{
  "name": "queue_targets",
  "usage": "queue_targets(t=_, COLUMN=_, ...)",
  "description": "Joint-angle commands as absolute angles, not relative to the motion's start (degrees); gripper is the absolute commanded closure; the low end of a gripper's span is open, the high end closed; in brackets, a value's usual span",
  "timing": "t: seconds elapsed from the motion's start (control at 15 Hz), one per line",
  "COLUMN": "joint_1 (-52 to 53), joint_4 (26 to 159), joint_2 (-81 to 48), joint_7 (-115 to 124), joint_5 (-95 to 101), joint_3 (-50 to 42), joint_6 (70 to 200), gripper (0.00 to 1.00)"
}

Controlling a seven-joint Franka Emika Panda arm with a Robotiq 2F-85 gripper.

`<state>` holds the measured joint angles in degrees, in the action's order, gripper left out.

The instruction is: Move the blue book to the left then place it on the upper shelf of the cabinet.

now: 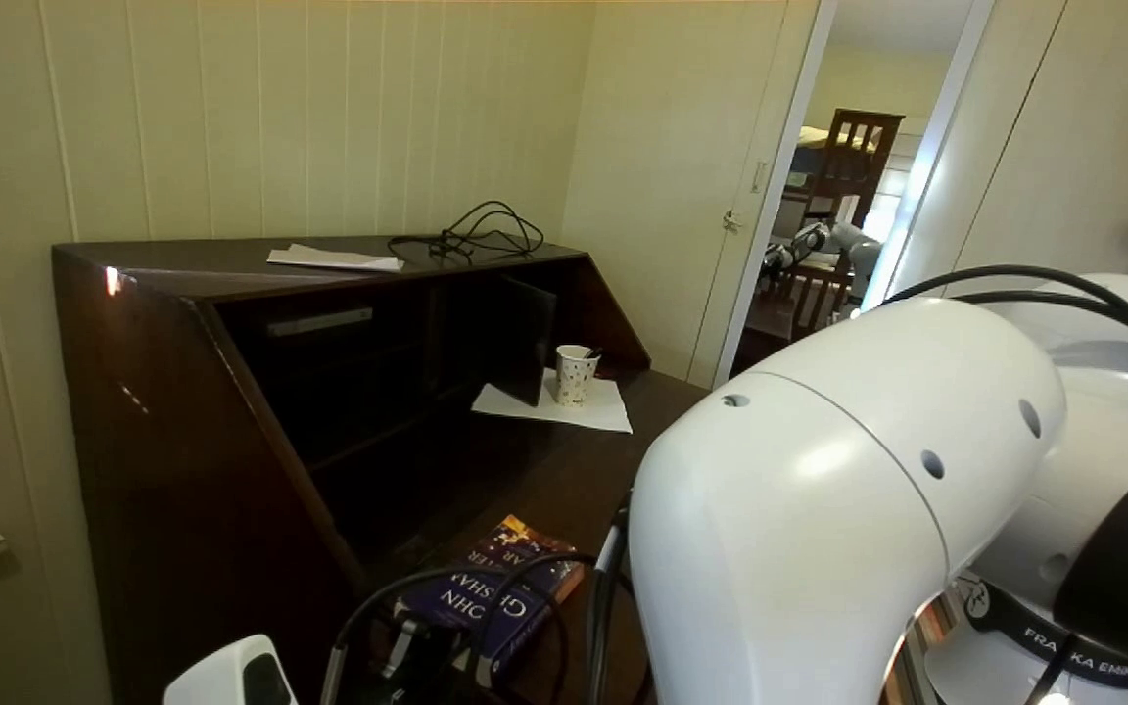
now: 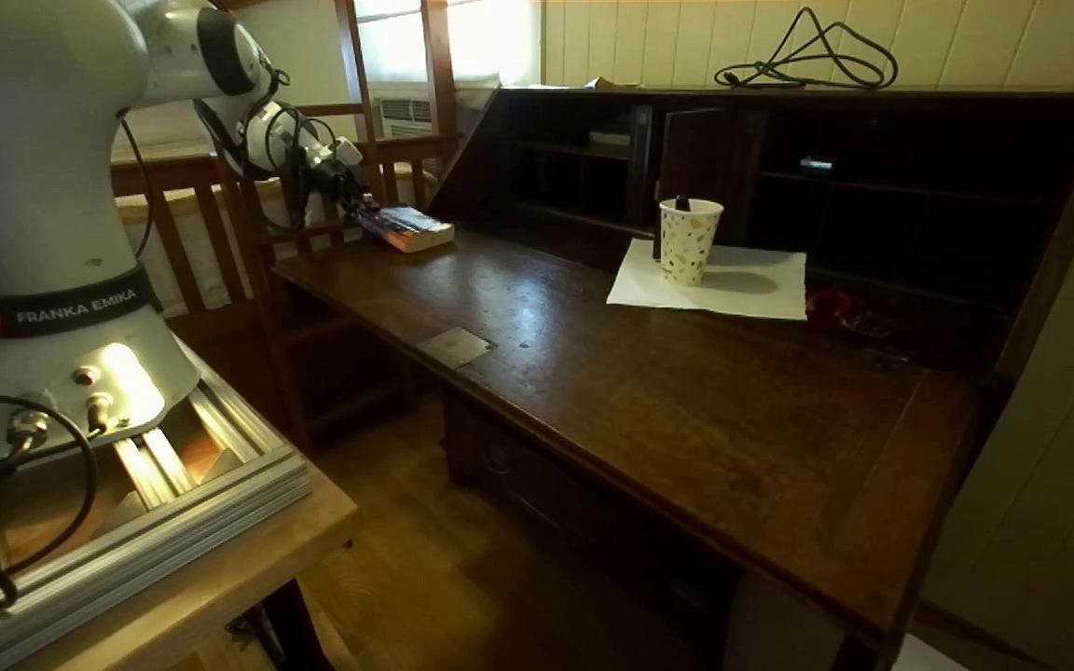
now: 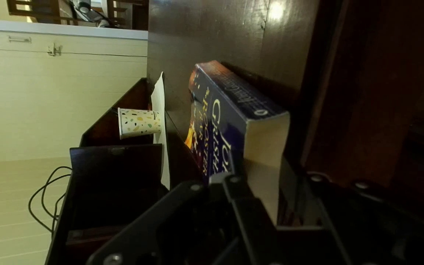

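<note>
The secretary desk (image 1: 182, 441) stands open, its counter (image 2: 667, 391) jutting below the upper shelf (image 2: 565, 150). At the counter's left end the end effector (image 3: 262, 162) looks to be grasping the blue John Grisham paperback (image 3: 232, 123) across its thickness. The leftward move seems nearly done; placing likely calls for raising it clear, then sliding it level onto that shelf.

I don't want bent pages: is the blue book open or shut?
Shut: in the wrist view, the blue book shows page edges pressed together.

Glossy wooden cabinet (image 1: 172, 421), smooth paper-covered book (image 3: 230, 125), seemingly matt tool (image 3: 263, 165)
</note>
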<state>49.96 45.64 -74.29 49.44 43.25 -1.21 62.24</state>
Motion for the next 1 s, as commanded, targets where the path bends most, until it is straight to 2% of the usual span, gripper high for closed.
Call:
queue_targets(t=0.0, joint_1=50.13, joint_4=44.36, joint_2=-74.83, joint_7=48.24, joint_5=43.28, joint_3=-1.45, joint_6=60.4, gripper=0.92)
queue_targets(t=0.4, joint_1=52.67, joint_4=42.41, joint_2=-74.91, joint_7=40.77, joint_5=46.92, joint_3=-2.13, joint_6=59.95, gripper=0.92)
queue_targets(t=0.93, joint_1=53.84, joint_4=46.92, joint_2=-67.69, joint_7=37.62, joint_5=50.25, joint_3=-3.74, joint_6=62.21, gripper=0.92)
